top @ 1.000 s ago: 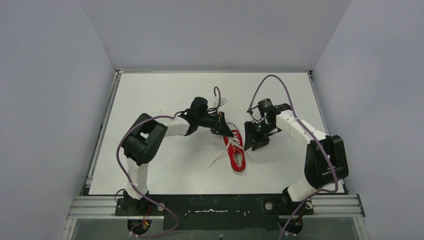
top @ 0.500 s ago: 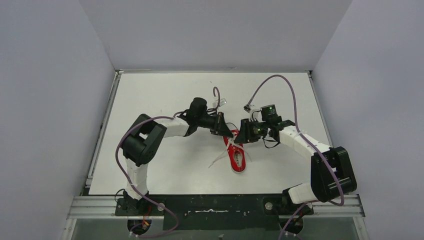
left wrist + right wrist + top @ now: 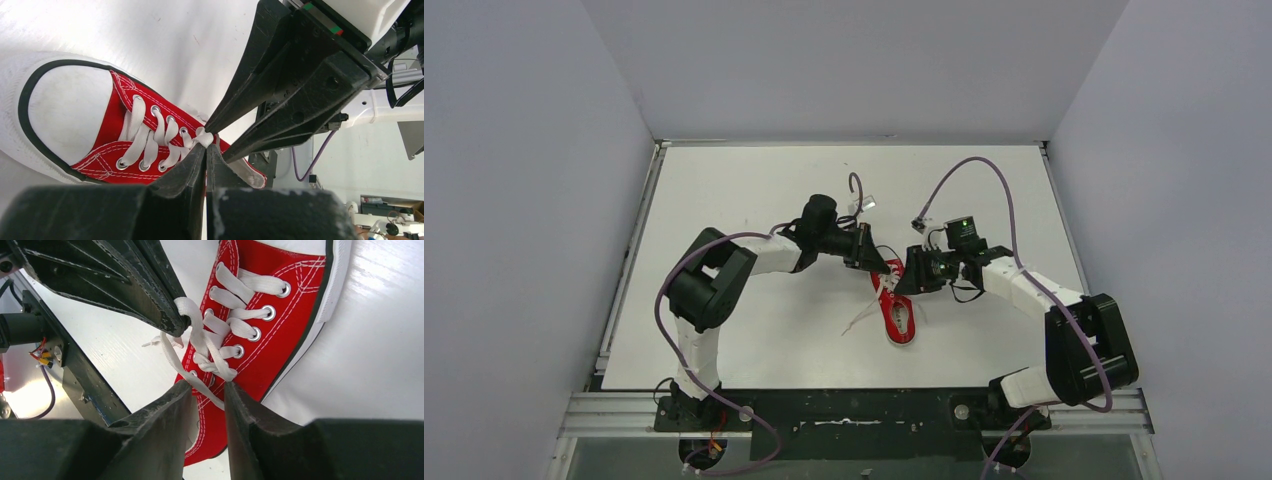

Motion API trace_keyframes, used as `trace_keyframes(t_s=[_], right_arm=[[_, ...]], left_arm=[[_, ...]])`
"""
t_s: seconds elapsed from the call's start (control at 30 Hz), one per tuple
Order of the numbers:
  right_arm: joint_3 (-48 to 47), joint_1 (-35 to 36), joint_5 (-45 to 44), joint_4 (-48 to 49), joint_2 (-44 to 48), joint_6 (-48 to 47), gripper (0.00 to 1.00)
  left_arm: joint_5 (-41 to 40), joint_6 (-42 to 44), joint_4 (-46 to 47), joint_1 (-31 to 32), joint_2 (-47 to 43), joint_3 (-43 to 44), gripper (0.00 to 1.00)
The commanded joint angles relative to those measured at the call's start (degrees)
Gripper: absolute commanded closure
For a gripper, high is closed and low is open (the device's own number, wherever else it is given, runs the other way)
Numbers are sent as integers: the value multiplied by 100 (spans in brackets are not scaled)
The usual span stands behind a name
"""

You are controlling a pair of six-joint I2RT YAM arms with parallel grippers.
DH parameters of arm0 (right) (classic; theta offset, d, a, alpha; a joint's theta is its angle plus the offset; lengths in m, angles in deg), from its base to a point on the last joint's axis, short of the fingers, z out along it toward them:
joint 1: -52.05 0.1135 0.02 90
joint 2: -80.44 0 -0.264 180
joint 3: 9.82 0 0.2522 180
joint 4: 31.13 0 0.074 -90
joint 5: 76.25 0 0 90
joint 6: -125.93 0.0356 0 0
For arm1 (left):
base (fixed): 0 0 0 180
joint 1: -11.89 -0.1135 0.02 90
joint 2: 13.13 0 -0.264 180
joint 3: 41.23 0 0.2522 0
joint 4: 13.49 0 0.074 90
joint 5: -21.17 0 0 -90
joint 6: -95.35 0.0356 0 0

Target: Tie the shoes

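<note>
The shoe, a small red sneaker [image 3: 897,310] with white laces, lies on the white table between my two arms, toe pointing away from the bases. My left gripper [image 3: 883,268] is shut on a white lace loop [image 3: 203,137] above the eyelets, and the pinch also shows in the right wrist view [image 3: 186,307]. My right gripper [image 3: 207,386] faces it over the tongue with its jaws apart. A loose lace strand [image 3: 200,385] crosses the gap between them. From the left wrist view the sneaker [image 3: 115,125] shows its white toe cap.
Loose lace ends [image 3: 860,318] trail on the table left of the shoe. Purple cables [image 3: 984,170] arch over both arms. A raised rail [image 3: 634,250] borders the table, with grey walls close behind and at both sides.
My right gripper has swung left and down from beside the shoe to just over its laces, tip to tip with the left gripper. The left gripper has kept its hold.
</note>
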Motion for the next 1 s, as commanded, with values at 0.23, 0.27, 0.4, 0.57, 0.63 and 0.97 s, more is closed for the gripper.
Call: trace_keyframes(t_s=[0.23, 0.27, 0.4, 0.57, 0.63, 0.97], right_arm=[[-7, -11, -560, -130, 345, -128, 93], [-8, -19, -548, -162, 312, -147, 98], [17, -37, -589, -166, 205, -135, 100], [29, -39, -594, -10, 197, 40, 100], [-2, -37, -566, -28, 179, 46, 100], [-24, -60, -543, 36, 145, 138, 100]], left_arm=[[38, 38, 241, -39, -301, 56, 100], [25, 37, 241, -39, -305, 51, 100], [-45, 148, 110, -39, -361, 7, 98], [-196, 542, -379, -17, -372, 56, 79], [-184, 568, -449, -9, -320, 91, 72], [-199, 750, -441, 244, -239, 120, 53]])
